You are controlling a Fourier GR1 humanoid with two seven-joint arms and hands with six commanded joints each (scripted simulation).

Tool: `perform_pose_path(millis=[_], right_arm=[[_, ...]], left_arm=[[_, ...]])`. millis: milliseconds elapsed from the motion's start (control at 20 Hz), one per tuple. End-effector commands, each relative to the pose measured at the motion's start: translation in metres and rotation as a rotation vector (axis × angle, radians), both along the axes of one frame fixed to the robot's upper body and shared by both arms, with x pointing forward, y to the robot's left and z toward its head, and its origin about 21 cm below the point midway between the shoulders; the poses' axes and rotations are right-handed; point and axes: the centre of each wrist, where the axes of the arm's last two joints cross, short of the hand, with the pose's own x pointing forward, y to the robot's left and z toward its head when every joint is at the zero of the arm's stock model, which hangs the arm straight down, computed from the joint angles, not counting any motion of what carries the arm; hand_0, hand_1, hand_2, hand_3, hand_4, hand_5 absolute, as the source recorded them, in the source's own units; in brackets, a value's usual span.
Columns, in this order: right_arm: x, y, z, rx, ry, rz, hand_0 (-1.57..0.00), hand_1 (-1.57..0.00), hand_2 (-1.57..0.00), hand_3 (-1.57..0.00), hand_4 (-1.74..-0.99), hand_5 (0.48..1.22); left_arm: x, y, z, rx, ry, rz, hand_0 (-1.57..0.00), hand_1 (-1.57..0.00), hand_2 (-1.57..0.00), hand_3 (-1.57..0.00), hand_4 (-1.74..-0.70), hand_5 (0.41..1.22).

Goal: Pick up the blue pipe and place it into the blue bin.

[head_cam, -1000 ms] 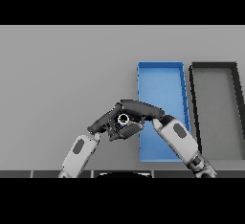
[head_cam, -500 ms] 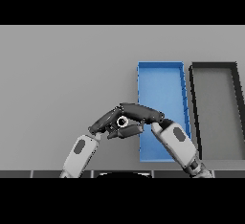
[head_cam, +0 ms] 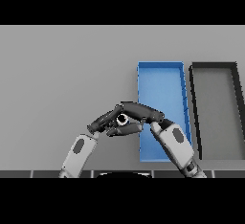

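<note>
Only the end of the pipe shows, as a pale ring with a dark centre, just left of the blue bin. My right hand reaches in from the lower right and is shut on it, fingers over the top and thumb curled beneath. The rest of the pipe is hidden inside that grasp. My left hand comes up from the lower left with straight fingers, its tips against the pipe's left side. Both hands hover beside the bin's left wall, near its front half.
A dark grey bin of about the same size stands right of the blue bin, almost touching it. The grey table stretches to the left and to the back.
The right hand's fingers have flattened and settled lower over the pipe. The pipe and both arms have stayed almost in place.
</note>
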Motion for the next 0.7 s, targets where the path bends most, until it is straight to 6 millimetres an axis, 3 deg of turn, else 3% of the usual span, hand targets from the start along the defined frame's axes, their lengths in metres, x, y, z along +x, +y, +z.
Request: perform_pose_path(millis=[0, 150, 300, 500, 650], right_arm=[[-0.002, 0.005, 0.002, 0.018, -0.007, 0.010, -1.57, -1.57, -1.57, -1.57, -1.499, 1.217], [-0.004, 0.004, 0.001, 0.031, -0.033, -0.004, -1.57, -1.57, -1.57, -1.57, -1.499, 1.219], [-0.006, 0.003, 0.001, 0.056, -0.037, 0.002, -1.57, -1.57, -1.57, -1.57, -1.499, 1.220], [0.000, 0.005, 0.009, 0.096, -0.018, -0.004, -1.57, -1.57, -1.57, -1.57, -1.497, 1.221], [0.007, -0.001, 0.031, 0.125, 0.018, 0.005, -1.57, -1.57, -1.57, -1.57, -1.495, 1.221]], left_arm=[[-0.002, 0.001, -0.001, 0.013, 0.016, 0.009, -0.25, -0.23, -0.22, -0.18, -1.06, 0.912], [0.000, -0.002, -0.002, 0.040, 0.043, 0.037, -0.13, -0.12, -0.11, -0.09, -0.99, 0.729], [0.004, 0.002, -0.002, 0.048, 0.087, 0.070, -0.06, -0.06, -0.06, -0.05, -0.97, 0.607], [0.002, 0.003, -0.006, 0.061, 0.112, 0.077, -0.03, -0.02, -0.02, -0.02, -0.97, 0.531], [0.002, 0.001, -0.003, 0.070, 0.104, 0.089, -0.01, -0.01, -0.01, -0.01, -0.97, 0.501]])
